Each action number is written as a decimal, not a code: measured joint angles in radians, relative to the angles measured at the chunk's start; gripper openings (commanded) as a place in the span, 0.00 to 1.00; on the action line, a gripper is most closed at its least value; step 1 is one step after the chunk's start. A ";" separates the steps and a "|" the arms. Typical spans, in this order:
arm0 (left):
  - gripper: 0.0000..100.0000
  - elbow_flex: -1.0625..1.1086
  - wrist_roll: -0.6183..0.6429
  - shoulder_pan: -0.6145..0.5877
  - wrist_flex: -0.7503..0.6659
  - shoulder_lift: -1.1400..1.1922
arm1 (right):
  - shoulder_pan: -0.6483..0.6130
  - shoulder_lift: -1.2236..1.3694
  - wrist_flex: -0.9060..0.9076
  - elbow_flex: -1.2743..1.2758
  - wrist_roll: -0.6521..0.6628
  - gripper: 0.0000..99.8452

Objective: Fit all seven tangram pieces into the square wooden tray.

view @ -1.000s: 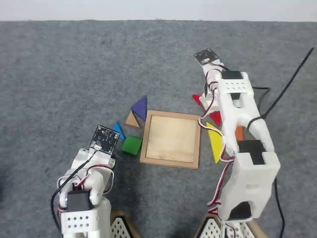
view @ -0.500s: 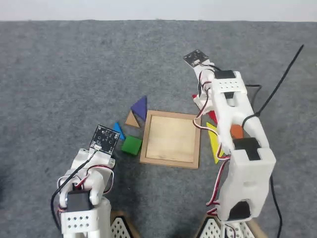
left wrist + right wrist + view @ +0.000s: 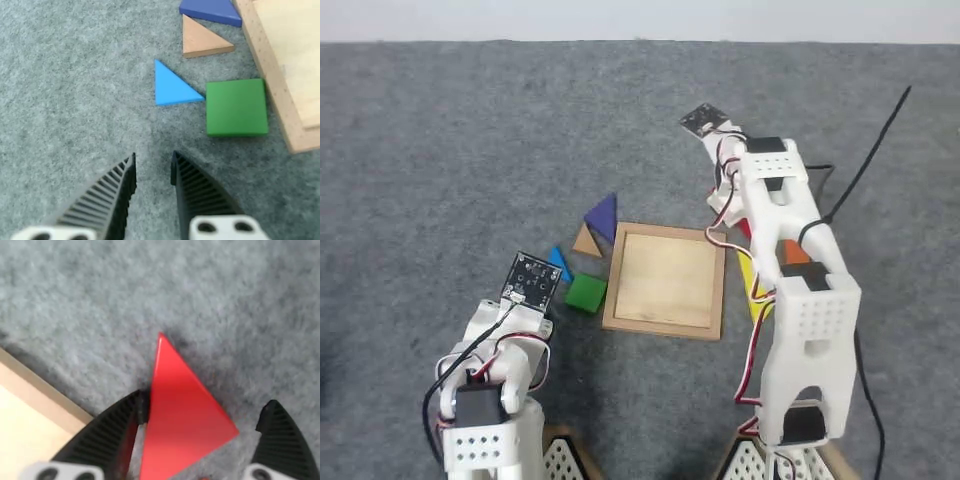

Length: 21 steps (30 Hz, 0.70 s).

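The square wooden tray (image 3: 665,280) lies mid-table with nothing in it. Off its left side sit a dark blue triangle (image 3: 603,215), a tan triangle (image 3: 585,240), a light blue triangle (image 3: 558,262) and a green square (image 3: 586,293). A yellow piece (image 3: 755,285) and an orange piece (image 3: 796,251) lie right of the tray, partly under the right arm. My right gripper (image 3: 206,400) is open, low over a red triangle (image 3: 182,410) beside the tray's corner (image 3: 30,405), one finger on each side. My left gripper (image 3: 153,159) is slightly open over bare carpet, short of the light blue triangle (image 3: 170,87) and green square (image 3: 235,107).
Grey carpet covers the whole table. The right arm (image 3: 790,250) stretches along the tray's right edge, with a black cable (image 3: 865,160) trailing to the right. Open carpet lies beyond and to the left of the pieces.
The right arm's wrist has swung left over the red triangle near the tray's far right corner. The left arm has kept still.
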 measured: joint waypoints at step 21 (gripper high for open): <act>0.11 0.000 0.000 0.000 0.000 0.000 | 0.040 0.003 0.098 -0.014 -0.029 0.32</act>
